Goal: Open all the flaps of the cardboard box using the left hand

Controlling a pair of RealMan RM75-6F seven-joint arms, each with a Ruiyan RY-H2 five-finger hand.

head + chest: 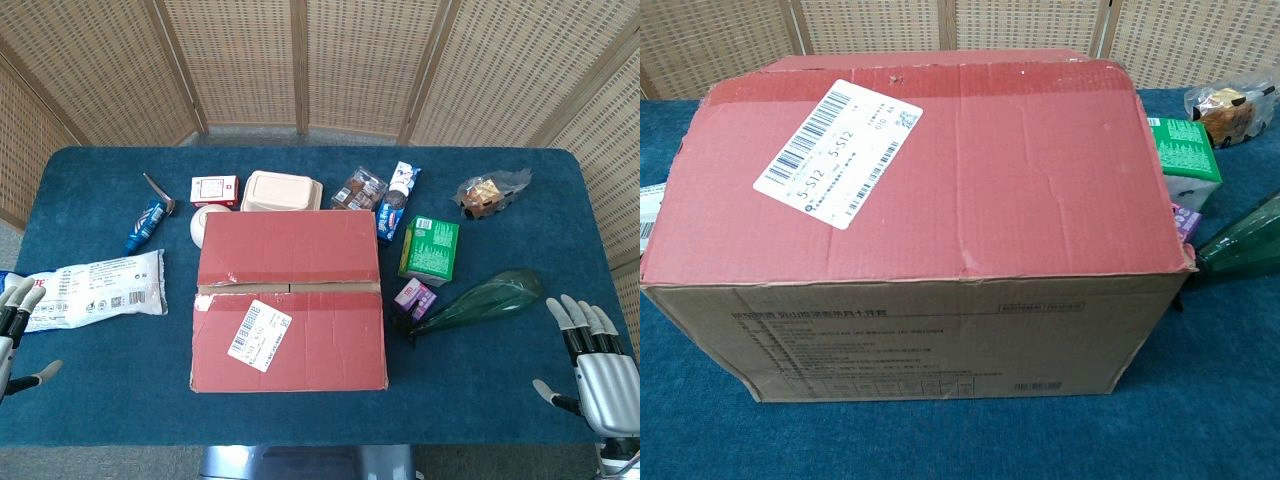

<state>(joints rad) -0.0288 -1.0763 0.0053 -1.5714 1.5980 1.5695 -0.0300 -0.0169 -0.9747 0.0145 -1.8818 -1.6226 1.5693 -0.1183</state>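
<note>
At the middle of the blue worktop (100, 400) sits the cardboard box (290, 300), its red top flaps lying flat and closed, a white barcode label (259, 335) stuck on the nearer flap. At the lower left edge of the head view the left robot hand (15, 330) rests with fingers spread, holding nothing, well apart from the box. At the lower right the right robot hand (595, 365) is likewise spread and empty. A green bottle (485, 298) lies right of the box, a white packet (95, 288) left.
</note>
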